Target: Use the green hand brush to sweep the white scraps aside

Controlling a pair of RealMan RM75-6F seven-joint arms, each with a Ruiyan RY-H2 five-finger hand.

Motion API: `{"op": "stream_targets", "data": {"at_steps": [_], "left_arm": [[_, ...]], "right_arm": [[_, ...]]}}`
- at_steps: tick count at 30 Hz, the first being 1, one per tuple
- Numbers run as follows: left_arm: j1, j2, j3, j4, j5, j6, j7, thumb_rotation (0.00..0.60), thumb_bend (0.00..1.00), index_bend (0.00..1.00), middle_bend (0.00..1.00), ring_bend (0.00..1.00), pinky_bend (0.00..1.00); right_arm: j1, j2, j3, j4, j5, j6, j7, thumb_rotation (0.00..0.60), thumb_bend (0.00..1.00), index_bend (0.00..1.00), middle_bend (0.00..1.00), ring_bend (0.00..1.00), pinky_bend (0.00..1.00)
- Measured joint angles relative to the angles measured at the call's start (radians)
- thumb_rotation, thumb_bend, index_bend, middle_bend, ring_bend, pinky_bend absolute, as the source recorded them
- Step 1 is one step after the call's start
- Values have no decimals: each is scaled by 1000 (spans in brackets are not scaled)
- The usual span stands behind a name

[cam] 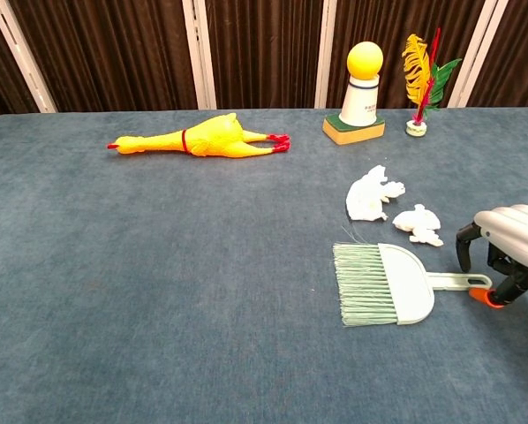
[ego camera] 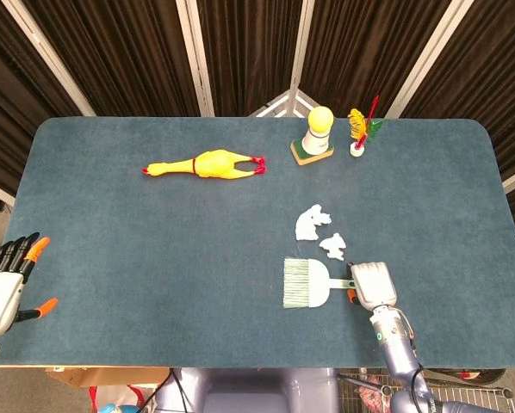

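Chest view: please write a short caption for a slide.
Right hand down at the green hand brush handle, white scraps just beyond.

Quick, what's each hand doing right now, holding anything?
Left hand: open, holding nothing, at the table's left edge.
Right hand: fingers curled over the green plastic hand brush handle's end; a grip cannot be told.

The right hand (ego camera: 372, 283) is down at the table in the lower right of the head view, its forearm running down toward the bottom edge. In the chest view it is sitting at the right edge, fingers (cam: 465, 240) curled downward and apart, gripping nothing. The left hand (ego camera: 3, 284) is resting at the lower left edge, fingers spread.
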Motion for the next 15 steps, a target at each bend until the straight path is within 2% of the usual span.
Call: {"op": "stream_targets", "data": {"at_steps": [15], "left_arm": [[-1, -1, -1, -1, -4, -1, 1, 600, 0, 0, 0, 0, 18]], "right_arm": [[4, -25, -16, 31, 3, 13, 23, 600, 328, 513, 992, 978, 805]]}}
